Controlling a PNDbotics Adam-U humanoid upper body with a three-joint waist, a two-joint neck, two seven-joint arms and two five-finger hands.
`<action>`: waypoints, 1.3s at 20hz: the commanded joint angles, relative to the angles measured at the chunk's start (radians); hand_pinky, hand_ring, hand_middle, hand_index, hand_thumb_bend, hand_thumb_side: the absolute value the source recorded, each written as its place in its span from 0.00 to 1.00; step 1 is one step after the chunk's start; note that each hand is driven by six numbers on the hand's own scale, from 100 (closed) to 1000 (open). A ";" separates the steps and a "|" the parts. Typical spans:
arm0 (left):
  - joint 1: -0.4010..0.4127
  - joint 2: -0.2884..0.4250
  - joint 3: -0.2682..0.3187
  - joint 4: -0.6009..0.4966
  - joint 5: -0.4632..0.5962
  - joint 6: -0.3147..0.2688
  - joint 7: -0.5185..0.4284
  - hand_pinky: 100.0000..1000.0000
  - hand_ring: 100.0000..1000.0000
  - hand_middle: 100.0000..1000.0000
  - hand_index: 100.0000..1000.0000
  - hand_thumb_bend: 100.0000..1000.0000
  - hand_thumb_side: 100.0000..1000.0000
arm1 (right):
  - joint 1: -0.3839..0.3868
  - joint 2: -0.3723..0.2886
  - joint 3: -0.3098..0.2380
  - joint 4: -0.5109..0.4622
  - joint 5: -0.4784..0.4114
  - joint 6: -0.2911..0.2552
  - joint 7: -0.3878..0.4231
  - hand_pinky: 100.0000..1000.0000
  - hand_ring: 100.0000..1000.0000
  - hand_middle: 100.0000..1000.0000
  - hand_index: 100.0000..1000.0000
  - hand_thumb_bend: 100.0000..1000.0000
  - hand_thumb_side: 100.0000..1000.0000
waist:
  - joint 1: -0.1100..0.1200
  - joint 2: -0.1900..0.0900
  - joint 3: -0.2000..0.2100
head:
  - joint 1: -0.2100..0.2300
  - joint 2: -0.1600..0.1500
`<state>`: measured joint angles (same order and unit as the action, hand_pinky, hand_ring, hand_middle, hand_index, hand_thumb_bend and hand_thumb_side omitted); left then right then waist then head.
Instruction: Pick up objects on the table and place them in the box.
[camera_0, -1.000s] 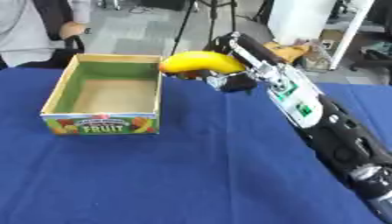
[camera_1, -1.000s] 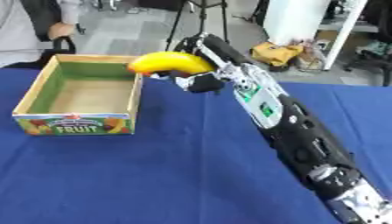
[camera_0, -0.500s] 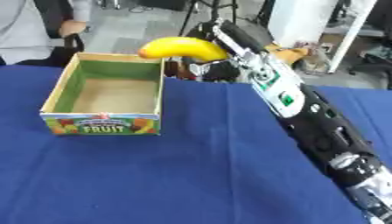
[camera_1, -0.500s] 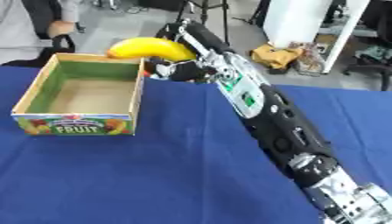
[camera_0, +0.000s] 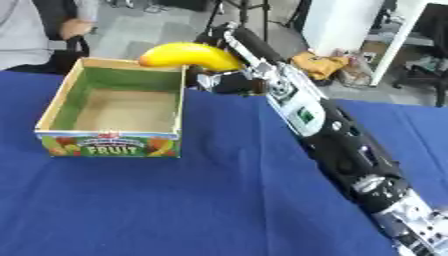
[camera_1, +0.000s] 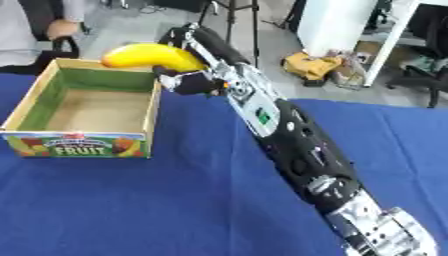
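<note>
A yellow banana (camera_0: 189, 55) hangs in the air over the far right corner of the cardboard fruit box (camera_0: 112, 143). My right hand (camera_0: 229, 81) is shut on its right end, with the arm stretching in from the lower right across the blue table (camera_0: 201, 205). The box stands open at the left, its brown floor (camera_0: 122, 111) bare inside green walls. The banana's free end points left over the box's back edge. My left hand shows in neither view.
The blue cloth covers the whole table. Beyond the far edge are a yellow bag (camera_0: 322, 65) on the floor, a white cabinet (camera_0: 346, 22) and a seated person at the upper left, who touches nothing.
My right hand has carried the banana to the left, from beside the box's right wall to above its far right corner. The camera has also shifted slightly.
</note>
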<state>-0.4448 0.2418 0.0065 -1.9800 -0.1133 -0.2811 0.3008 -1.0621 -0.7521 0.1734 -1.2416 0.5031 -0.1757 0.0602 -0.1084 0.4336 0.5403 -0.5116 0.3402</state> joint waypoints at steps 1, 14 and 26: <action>-0.011 0.034 0.008 -0.020 0.005 0.001 0.003 0.46 0.56 0.64 0.85 0.00 0.90 | -0.031 -0.043 -0.013 0.001 0.009 -0.002 -0.015 0.64 0.75 0.36 0.52 0.01 0.23 | 0.005 -0.014 0.007 | -0.013 -0.024; 0.021 0.058 0.020 -0.020 0.015 0.015 0.018 0.45 0.55 0.63 0.85 0.00 0.89 | -0.074 -0.069 -0.014 -0.015 -0.013 -0.023 -0.088 0.63 0.75 0.35 0.51 0.00 0.23 | -0.013 0.025 0.056 | -0.060 -0.075; 0.039 0.061 0.031 -0.020 0.024 0.023 0.028 0.45 0.55 0.63 0.84 0.00 0.89 | -0.099 -0.076 -0.017 0.007 -0.041 -0.036 -0.151 0.63 0.75 0.35 0.51 0.00 0.23 | -0.016 0.042 0.103 | -0.104 -0.098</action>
<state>-0.4039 0.2746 0.0243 -1.9800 -0.0953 -0.2589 0.3234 -1.1358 -0.7967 0.1700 -1.2303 0.4655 -0.2110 -0.0837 -0.1329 0.4969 0.6421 -0.6090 0.2605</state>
